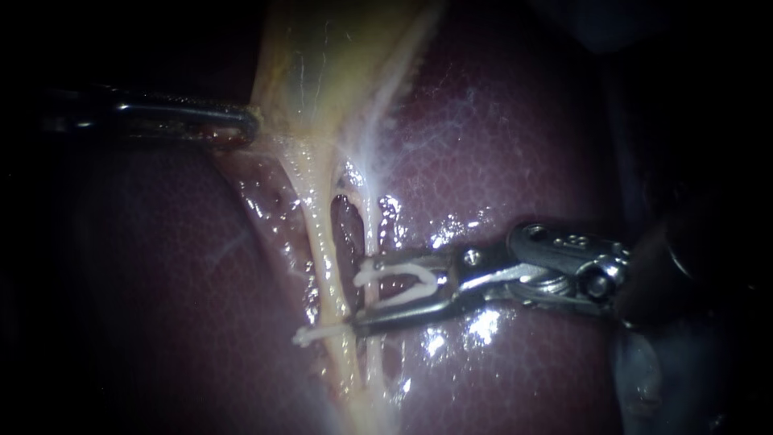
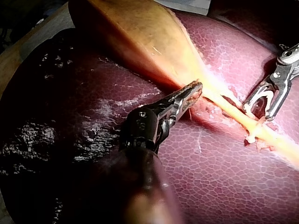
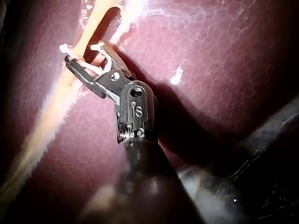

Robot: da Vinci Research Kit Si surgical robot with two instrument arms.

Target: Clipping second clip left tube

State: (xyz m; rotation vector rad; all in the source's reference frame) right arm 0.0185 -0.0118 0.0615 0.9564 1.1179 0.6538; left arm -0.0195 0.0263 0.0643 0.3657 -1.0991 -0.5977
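**A:** What did the endoscope show?

**B:** My left instrument [image 1: 241,129] came in from the left. Its jaws were pressed onto the edge of the gallbladder [image 1: 338,56] where it narrows. My right instrument [image 1: 366,292] came in from the right over the liver [image 1: 515,145], its jaws spread wide. They carried an open white clip [image 1: 394,271], one leg against each jaw.

**A:** And the left tube?

**B:** The left tube [image 1: 326,258] ran down from the gallbladder, just beside the paler right tube [image 1: 370,217]. The held clip's lower leg had not crossed the left tube; the white tip past that tube was the first clip, already on it. The upper leg ended between the two tubes.

**A:** The left wrist view?

**B:** There the left instrument [image 2: 194,91] pinched the gallbladder [image 2: 140,42] at its narrow end. Ahead of it the left tube [image 2: 275,140] stretched across the liver [image 2: 210,177]. The right instrument [image 2: 258,112] stood forked open over that tube, with the first clip [image 2: 251,136] already on it.

**A:** The right wrist view?

**B:** The right instrument [image 3: 86,53] held its jaws apart against the liver [image 3: 210,70]. Two white clip [image 3: 63,46] tips showed, but the far one was the first clip's, and from there I could not tell how far in the left tube [image 3: 56,102] sat, if at all.
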